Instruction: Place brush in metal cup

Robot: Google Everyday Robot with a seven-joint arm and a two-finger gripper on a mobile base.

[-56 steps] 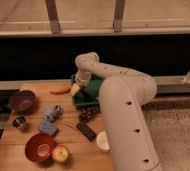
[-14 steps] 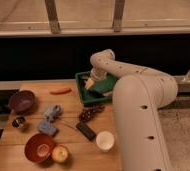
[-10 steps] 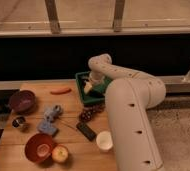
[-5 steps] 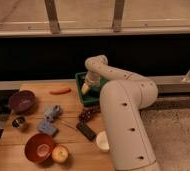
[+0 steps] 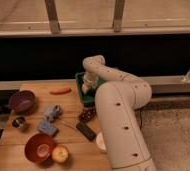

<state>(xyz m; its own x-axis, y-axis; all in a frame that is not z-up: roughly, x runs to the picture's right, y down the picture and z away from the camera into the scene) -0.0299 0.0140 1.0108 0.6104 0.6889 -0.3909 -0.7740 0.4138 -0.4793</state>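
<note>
The metal cup is small and shiny and stands at the left edge of the wooden table. My gripper reaches down into the left part of the green bin at the table's far right. The white arm covers most of the bin. I cannot make out the brush; it is hidden or lost among the bin's contents under the gripper.
A dark purple bowl sits behind the metal cup. There are also an orange piece, blue objects, a flat black block, a red bowl, an apple and a white cup half hidden by the arm.
The gripper has moved from over the bin's left edge down into its left part. The table's objects have not moved.
</note>
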